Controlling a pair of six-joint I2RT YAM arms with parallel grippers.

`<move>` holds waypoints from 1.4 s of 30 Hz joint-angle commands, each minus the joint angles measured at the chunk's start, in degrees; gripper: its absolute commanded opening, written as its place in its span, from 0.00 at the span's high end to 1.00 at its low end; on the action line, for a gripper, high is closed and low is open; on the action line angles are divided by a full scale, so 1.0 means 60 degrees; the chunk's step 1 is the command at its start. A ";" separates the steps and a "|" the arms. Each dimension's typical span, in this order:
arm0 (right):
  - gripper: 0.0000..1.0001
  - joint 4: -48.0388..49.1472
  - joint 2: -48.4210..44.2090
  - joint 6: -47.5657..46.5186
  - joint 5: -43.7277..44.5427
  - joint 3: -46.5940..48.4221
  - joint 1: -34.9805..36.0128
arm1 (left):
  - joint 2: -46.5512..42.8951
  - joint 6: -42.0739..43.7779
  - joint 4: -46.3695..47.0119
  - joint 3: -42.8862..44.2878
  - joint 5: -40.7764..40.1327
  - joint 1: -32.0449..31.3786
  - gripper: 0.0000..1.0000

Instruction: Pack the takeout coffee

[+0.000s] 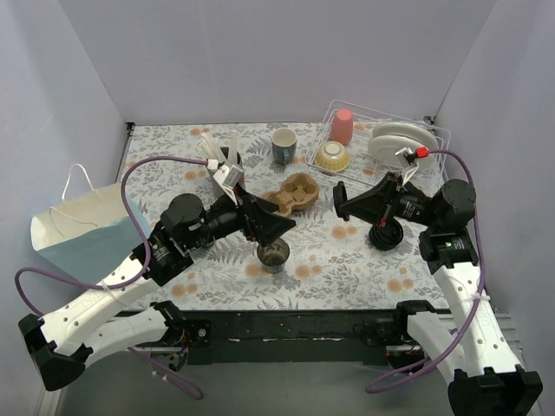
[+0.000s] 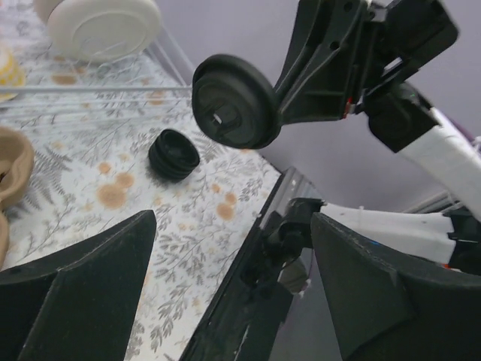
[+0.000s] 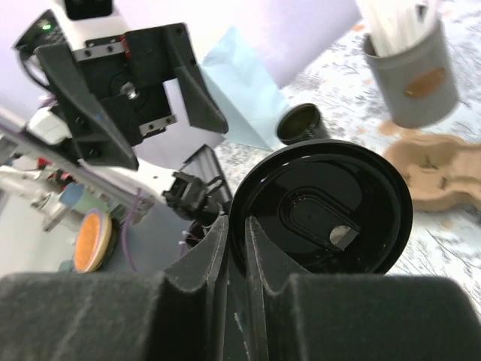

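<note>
An uncovered see-through grey-brown takeout cup (image 1: 273,254) stands on the table near the front middle; it also shows in the right wrist view (image 3: 301,122). My left gripper (image 1: 282,227) hovers high above the table, open and empty (image 2: 229,226). My right gripper (image 1: 340,205) is shut on the rim of a black round lid (image 3: 323,207) and holds it in the air facing the left gripper; the lid also shows in the left wrist view (image 2: 233,101). A short black round stack (image 1: 386,236), lids or a cup, sits on the table under the right arm (image 2: 173,154).
A brown cardboard cup carrier (image 1: 293,195) lies mid-table. A grey cup of white straws (image 1: 221,165) and a grey-green mug (image 1: 284,145) stand behind it. A wire dish rack (image 1: 434,130) is at the back right. A light blue paper bag (image 1: 82,230) is at the left.
</note>
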 commanded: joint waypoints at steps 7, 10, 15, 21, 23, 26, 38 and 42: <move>0.81 0.4417 -0.0617 0.3503 -0.1585 -0.0742 0.0173 | 0.0451 0.1536 0.1257 0.0353 0.0225 -0.0016 0.23; 0.80 0.6457 -0.0969 0.4546 -0.1424 -0.1270 0.0173 | 0.1243 -0.0888 0.1881 0.0696 0.1015 -0.0016 0.25; 0.79 0.6854 -0.1116 0.4576 -0.0956 -0.1314 0.0188 | 0.1566 -0.3253 0.4615 -0.0343 0.1617 -0.0016 0.28; 0.79 0.7030 -0.1175 0.4664 -0.0750 -0.1285 0.0188 | 0.2399 -0.4235 0.5981 -0.0754 0.2260 -0.0016 0.34; 0.79 0.7059 -0.1175 0.4693 -0.0721 -0.1285 0.0188 | 0.2576 -0.4499 0.6364 -0.0857 0.2378 -0.0030 0.36; 0.79 0.7103 -0.1219 0.4693 -0.0633 -0.1329 0.0188 | 0.2869 -0.4779 0.6863 -0.0843 0.2569 -0.0030 0.39; 0.78 0.7279 -0.1277 0.4766 -0.0486 -0.1505 0.0188 | 0.3836 -0.4984 0.7479 -0.0696 0.2643 -0.0294 0.46; 0.78 0.7338 -0.1277 0.4825 -0.0486 -0.1505 0.0188 | 0.4115 -0.5013 0.7581 -0.0536 0.2599 -0.0323 0.49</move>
